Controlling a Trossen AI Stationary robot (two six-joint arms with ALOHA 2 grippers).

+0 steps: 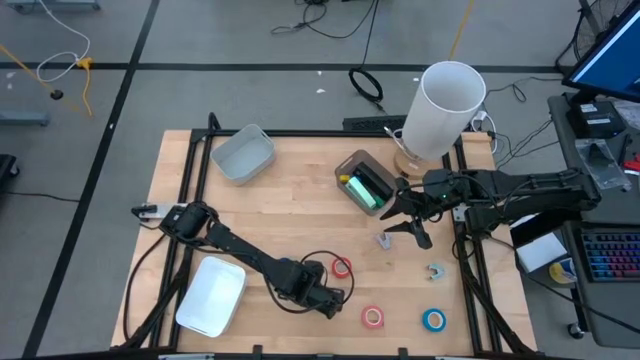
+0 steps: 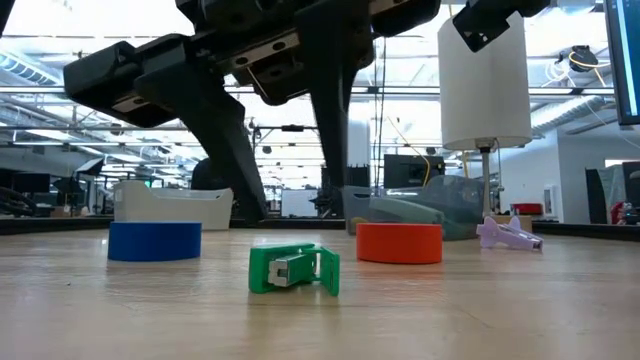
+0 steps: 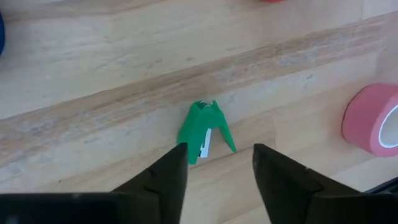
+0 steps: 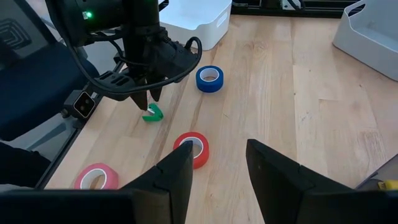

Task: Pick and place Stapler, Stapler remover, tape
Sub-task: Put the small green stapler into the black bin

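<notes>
The green staple remover [image 3: 204, 130] is lying on the bare tabletop [image 3: 93, 74], between a blue tape roll [image 4: 209, 78] and a red tape roll [image 4: 194, 149]. It is judged light, rigid plastic, apt to skid; pinching its flat sides looks best. The left gripper [image 3: 214, 174] is hovering just above it, fingers apart and empty. The right gripper [image 4: 217, 171] is waiting well apart, fingers apart.

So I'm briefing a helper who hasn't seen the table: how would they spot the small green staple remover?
Start at the white tray on the near left of the wooden table; the left pincer hangs just to its right. The green staple remover lies on the wood right under that pincer, which stands open. Unlike the round red tape roll and blue tape roll near it, it is a small folded wedge.
</notes>
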